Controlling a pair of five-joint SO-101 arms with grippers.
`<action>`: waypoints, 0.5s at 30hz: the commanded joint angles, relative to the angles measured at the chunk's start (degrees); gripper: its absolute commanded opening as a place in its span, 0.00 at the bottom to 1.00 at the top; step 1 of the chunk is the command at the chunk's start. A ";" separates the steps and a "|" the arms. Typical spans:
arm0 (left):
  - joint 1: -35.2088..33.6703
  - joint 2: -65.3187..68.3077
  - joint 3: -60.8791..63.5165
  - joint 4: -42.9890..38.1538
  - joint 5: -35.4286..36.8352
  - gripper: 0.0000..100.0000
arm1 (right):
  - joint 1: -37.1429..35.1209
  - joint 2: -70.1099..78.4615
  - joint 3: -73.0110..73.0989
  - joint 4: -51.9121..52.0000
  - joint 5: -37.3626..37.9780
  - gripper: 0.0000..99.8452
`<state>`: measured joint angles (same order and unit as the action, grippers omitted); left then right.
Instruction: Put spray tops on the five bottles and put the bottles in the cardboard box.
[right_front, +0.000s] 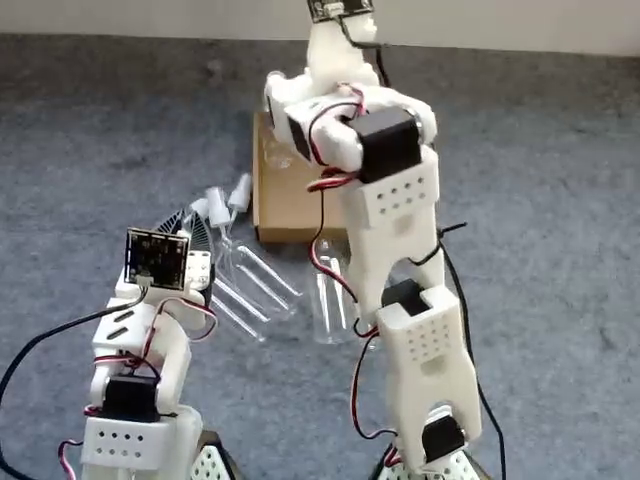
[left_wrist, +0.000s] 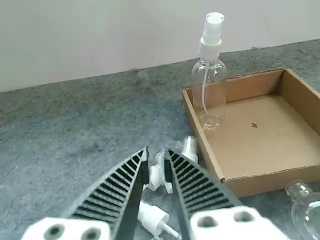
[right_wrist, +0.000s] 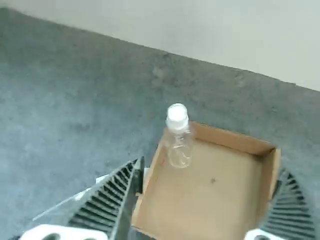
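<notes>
A clear bottle (left_wrist: 209, 80) with a white spray top stands upright in a corner of the cardboard box (left_wrist: 260, 137). My right gripper (right_wrist: 210, 169) hangs open over the box (right_wrist: 215, 200), its fingers wide apart, with that bottle (right_wrist: 177, 137) beyond them. My left gripper (left_wrist: 156, 159) is low over the carpet beside the box, open by a narrow gap. Loose white spray tops (left_wrist: 190, 146) lie under and past its tips. Uncapped clear bottles (right_front: 255, 280) lie on the carpet in front of the box (right_front: 290, 205), near the left gripper (right_front: 195, 228).
Grey carpet covers the table, with open room to the left and right of the arms. Another bare bottle (right_front: 330, 300) lies by the right arm's base links, and its neck (left_wrist: 302, 207) shows next to the box's front wall. A pale wall runs along the far edge.
</notes>
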<state>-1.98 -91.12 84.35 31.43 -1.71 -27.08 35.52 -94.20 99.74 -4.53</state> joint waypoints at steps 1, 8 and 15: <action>-0.57 -0.40 -0.13 -2.29 0.18 0.01 | 4.53 -1.71 -3.03 1.54 -0.35 0.23; -0.57 -0.40 -0.22 -2.37 0.18 0.01 | 11.30 -1.89 -2.95 1.63 0.35 0.12; -4.79 -0.48 -0.40 -2.37 0.09 0.01 | 17.01 -1.89 -2.68 1.63 11.43 0.12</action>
<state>-3.47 -91.12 84.53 30.29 -1.71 -12.66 35.52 -94.20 100.09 5.23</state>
